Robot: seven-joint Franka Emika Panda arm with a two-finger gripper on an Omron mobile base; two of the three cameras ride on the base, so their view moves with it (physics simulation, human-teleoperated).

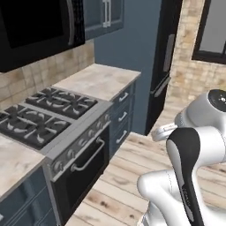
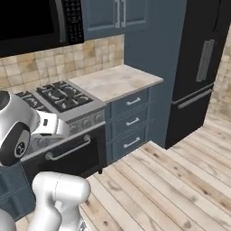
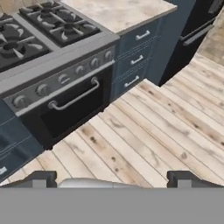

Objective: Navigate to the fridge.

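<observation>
tall matte-black fridge (image 2: 198,67): flat unreflective finish, dull grey metal-look bar handles. black oven with gas hob (image 3: 65,94): brushed silver metal front band, knobs and handle, dark glassy door, matt black cast grates. pale stone-look countertop (image 1: 99,79): smooth, mottled beige. blue drawer cabinets (image 2: 131,119): smooth painted matt, small satin metal pulls. light wood plank floor (image 3: 162,127): visible grain, knots. beige tile backsplash (image 2: 63,56): matt, mottled. white robot arm (image 1: 194,150): glossy plastic, dark joints.
</observation>
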